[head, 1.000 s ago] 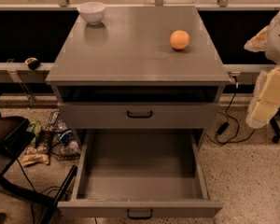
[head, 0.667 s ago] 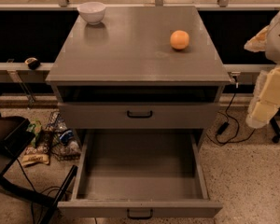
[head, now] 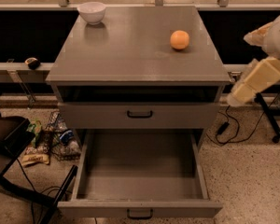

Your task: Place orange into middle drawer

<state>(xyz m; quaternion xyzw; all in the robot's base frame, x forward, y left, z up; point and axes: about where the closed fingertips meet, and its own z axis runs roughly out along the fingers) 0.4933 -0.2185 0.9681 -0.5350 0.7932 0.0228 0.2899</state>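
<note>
The orange (head: 179, 39) sits on the grey cabinet's top (head: 130, 50), right of the middle, towards the back. The middle drawer (head: 140, 171), the lowest one, is pulled out wide open, and its flat grey floor is bare. My gripper (head: 253, 82) is the cream-coloured part at the right edge of the camera view. It hangs in the air beside the cabinet's right front corner, higher than the orange, to its right, and apart from it. It holds nothing that I can see.
A white bowl (head: 92, 11) stands at the cabinet top's back left corner. The drawer front above (head: 140, 114) is closed. Snack bags and clutter (head: 51, 139) lie on the floor to the left. A dark chair (head: 9, 143) is at the left edge. A cable and a stand leg (head: 266, 115) are on the right.
My gripper has moved a little to the left, closer to the cabinet's right side. The orange, the bowl and the drawers have not moved.
</note>
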